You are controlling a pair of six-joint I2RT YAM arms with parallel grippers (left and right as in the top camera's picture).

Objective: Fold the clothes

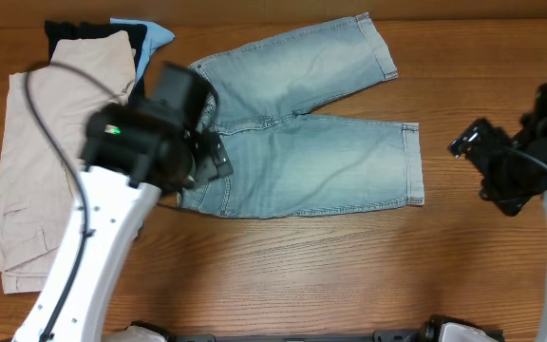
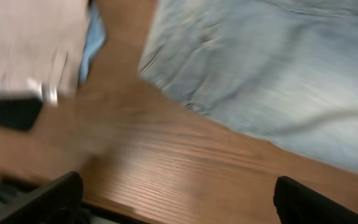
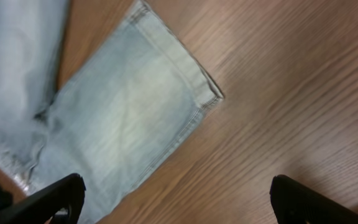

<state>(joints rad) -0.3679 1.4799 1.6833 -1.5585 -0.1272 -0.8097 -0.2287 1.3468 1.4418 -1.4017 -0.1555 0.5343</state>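
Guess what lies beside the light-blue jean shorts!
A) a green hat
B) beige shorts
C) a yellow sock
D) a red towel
B: beige shorts lie flat beside the waist end of the denim shorts.

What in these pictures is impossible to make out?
- Overhead: the left arm hides the waistband of the denim shorts.
- Overhead: only edges of the black garment and blue garment show past the beige shorts, so their type is unclear.
- Left wrist: blur smears everything, and a dark patch cannot be identified.
- Right wrist: the left edge cuts off the shorts' other leg.
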